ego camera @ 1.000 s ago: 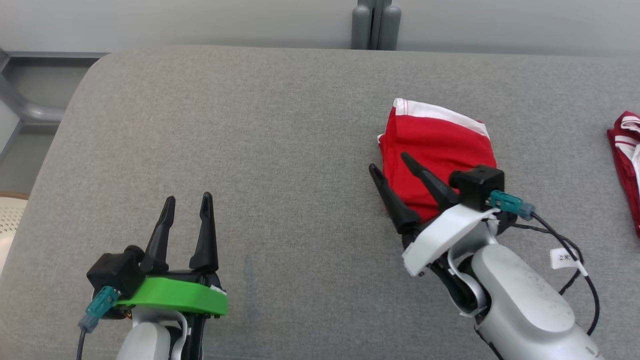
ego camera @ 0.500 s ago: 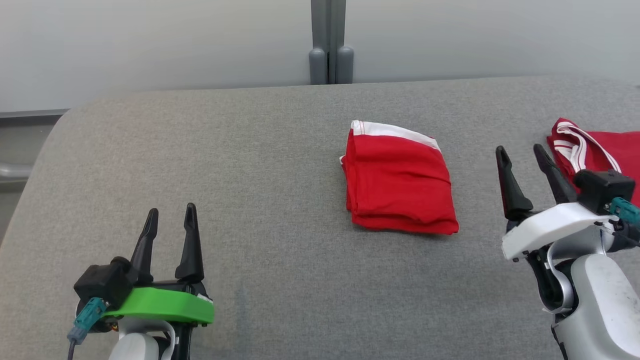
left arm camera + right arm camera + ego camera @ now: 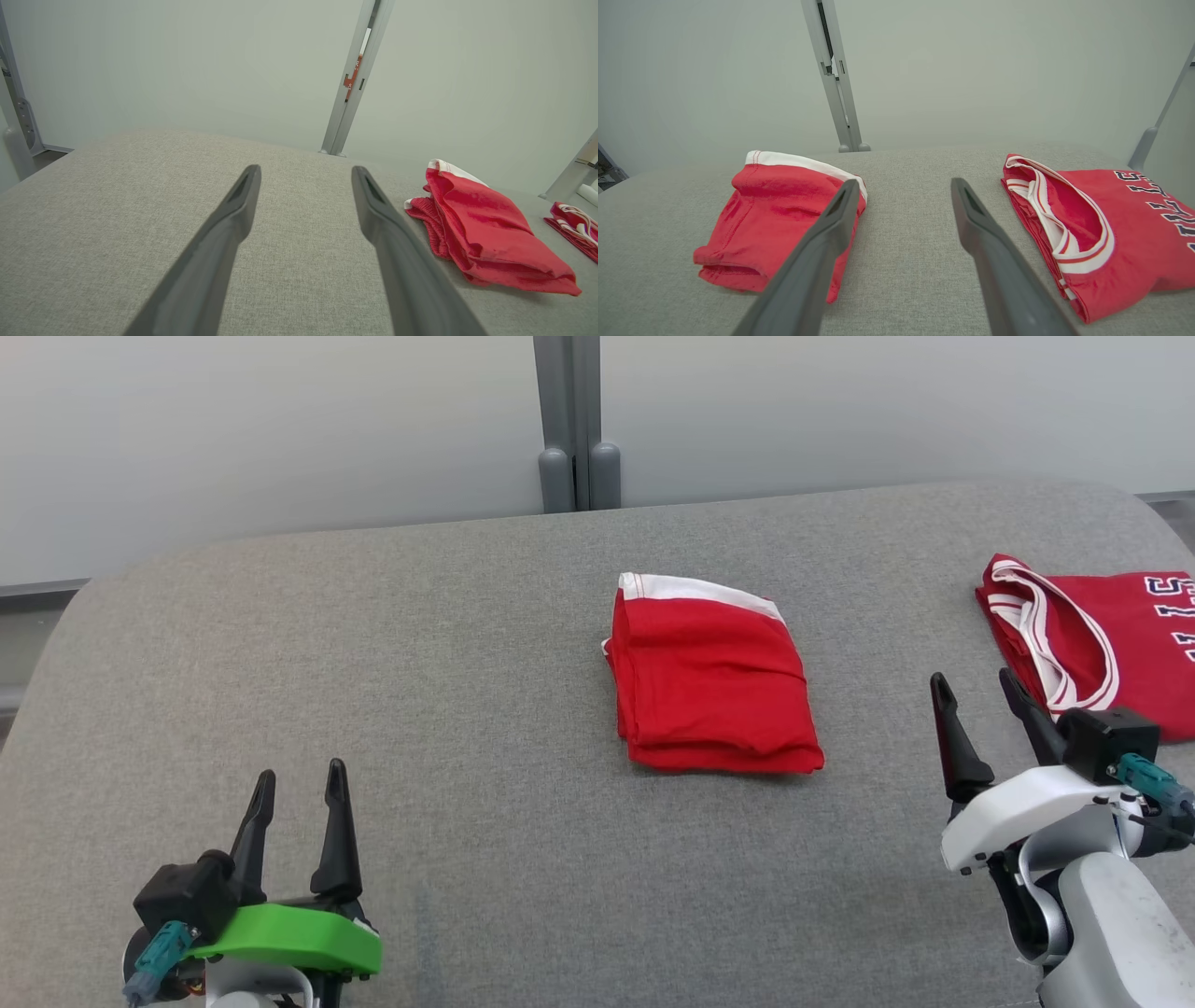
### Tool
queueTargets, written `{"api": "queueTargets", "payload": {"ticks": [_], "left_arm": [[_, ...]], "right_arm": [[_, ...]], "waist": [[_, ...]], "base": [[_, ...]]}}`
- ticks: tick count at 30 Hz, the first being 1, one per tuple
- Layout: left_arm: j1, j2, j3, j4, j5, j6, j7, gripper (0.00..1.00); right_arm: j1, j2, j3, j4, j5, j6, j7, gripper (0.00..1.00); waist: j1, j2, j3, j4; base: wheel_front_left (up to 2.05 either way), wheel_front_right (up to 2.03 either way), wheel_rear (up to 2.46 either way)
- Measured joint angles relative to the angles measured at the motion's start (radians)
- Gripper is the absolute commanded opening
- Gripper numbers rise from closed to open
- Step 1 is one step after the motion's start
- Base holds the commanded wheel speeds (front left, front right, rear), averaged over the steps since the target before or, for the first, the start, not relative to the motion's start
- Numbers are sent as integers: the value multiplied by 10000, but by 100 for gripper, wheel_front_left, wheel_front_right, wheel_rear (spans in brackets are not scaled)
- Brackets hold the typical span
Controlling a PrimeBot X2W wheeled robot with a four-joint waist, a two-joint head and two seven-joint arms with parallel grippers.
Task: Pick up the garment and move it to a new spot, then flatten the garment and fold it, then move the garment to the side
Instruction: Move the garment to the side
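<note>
Right gripper [image 3: 971, 678]: jaws spread wide with nothing between them, fingers aimed toward 12 o'clock, hovering low at 4 o'clock in the head view. Left gripper [image 3: 301, 770]: likewise spread and empty, parked at 7 o'clock, well apart from any cloth, probably so it would not snag anything.

Folded garment [image 3: 714, 686]: red, with a white band along its 12 o'clock edge. It lay as a compact stack near the centre of the grey padded surface [image 3: 373, 644], at 10 o'clock from the right gripper, touched by neither gripper. The fold looked finished, so I judged the task near its end.

Red jersey [image 3: 1092, 644]: lettered, lying flat at 1 o'clock from the right gripper, near one fingertip. In the right wrist view the fingers pointed into the bare gap between the two cloths.
</note>
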Motion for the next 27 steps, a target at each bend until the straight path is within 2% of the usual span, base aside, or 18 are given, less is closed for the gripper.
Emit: {"api": "queueTargets", "payload": {"ticks": [11, 21, 24, 27], "left_arm": [[28, 0, 54, 136, 96, 0, 0, 100], [-23, 0, -27, 117, -88, 0, 0, 100], [-31, 0, -36, 69, -96, 0, 0, 100], [-103, 0, -123, 4, -150, 0, 0, 100]], "right_arm": [[-62, -36, -46, 479, -105, 2, -293, 100], [-368, 61, 19, 577, -203, 0, -71, 100], [-934, -8, 132, 531, -176, 0, 288, 100], [-1639, -27, 395, 723, 82, 0, 1570, 100]], "waist": [[0, 0, 145, 35], [0, 0, 392, 149], [0, 0, 523, 184], [0, 0, 683, 270]], "base": [[0, 0, 0], [0, 0, 0], [0, 0, 0], [0, 0, 0]]}}
